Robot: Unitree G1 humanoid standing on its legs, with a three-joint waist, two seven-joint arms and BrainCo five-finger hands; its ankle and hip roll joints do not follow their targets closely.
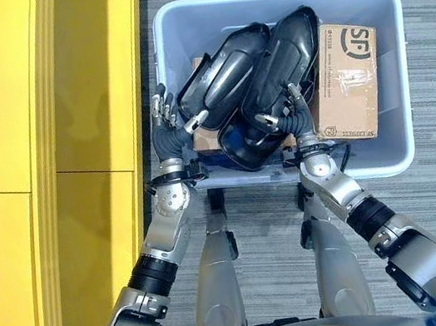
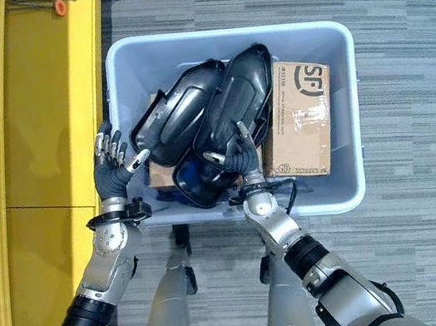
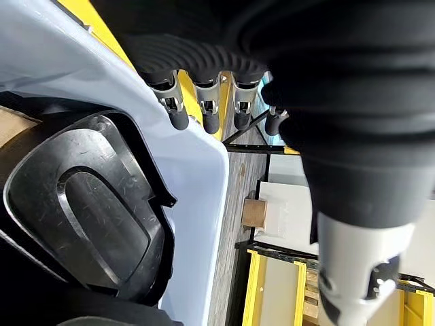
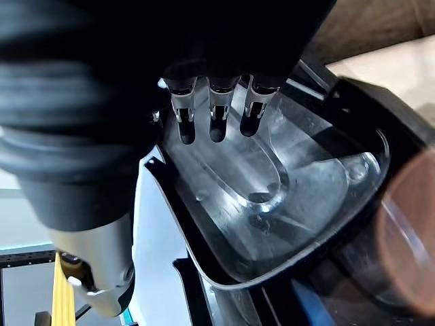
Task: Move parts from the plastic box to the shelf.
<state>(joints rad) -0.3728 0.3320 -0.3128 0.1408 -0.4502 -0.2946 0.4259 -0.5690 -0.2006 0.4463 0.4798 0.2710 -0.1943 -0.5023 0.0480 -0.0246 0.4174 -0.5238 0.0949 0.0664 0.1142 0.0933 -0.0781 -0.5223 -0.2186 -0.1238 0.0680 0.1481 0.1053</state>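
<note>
Left eye view: three glossy black moulded plastic shells (image 1: 224, 77) lie stacked in the pale blue plastic box (image 1: 386, 159), beside a brown cardboard carton (image 1: 347, 81); the yellow shelf (image 1: 90, 109) stands alongside.

Left wrist view: left hand (image 3: 204, 102), fingers straight, empty, over the box wall.

Right wrist view: right hand (image 4: 214, 112), fingers extended, holding nothing, above a shell's hollow. Shells look light, stiff and slick; their rims seem the best hold.

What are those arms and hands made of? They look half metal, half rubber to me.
Both arms are silver-grey shells broken by black bands at the joints. Each wrist and hand back sits under a dark ribbed cover, like a rubber bellows. From it, on the left hand and the right hand, come slim silver fingers with dark tips, and a thicker silver thumb set apart.
</note>
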